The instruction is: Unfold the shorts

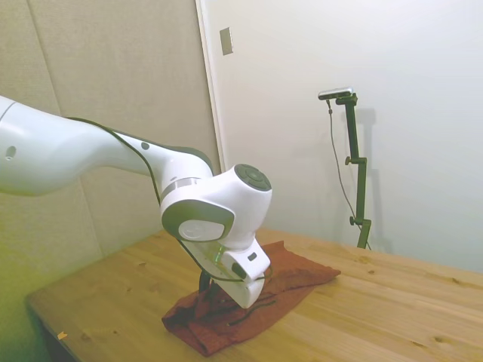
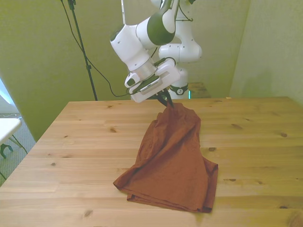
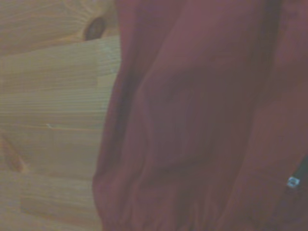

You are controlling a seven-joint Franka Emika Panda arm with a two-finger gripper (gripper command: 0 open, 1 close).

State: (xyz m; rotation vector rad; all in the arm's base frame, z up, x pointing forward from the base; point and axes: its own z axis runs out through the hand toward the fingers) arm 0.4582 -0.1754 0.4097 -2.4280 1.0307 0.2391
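At the table's (image 2: 71, 156) middle the shorts (image 2: 175, 161) are found folded and wrinkled, their far edge pinched shut in the gripper (image 2: 166, 101) and raised slightly — light, limp cloth, judged best taken at an edge or corner.

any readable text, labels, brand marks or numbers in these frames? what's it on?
None readable.
The shorts: no print or label in the side or front view; a small pale tag or fastener in the blurred wrist view, nothing legible.
The arm and table: no lettering visible.
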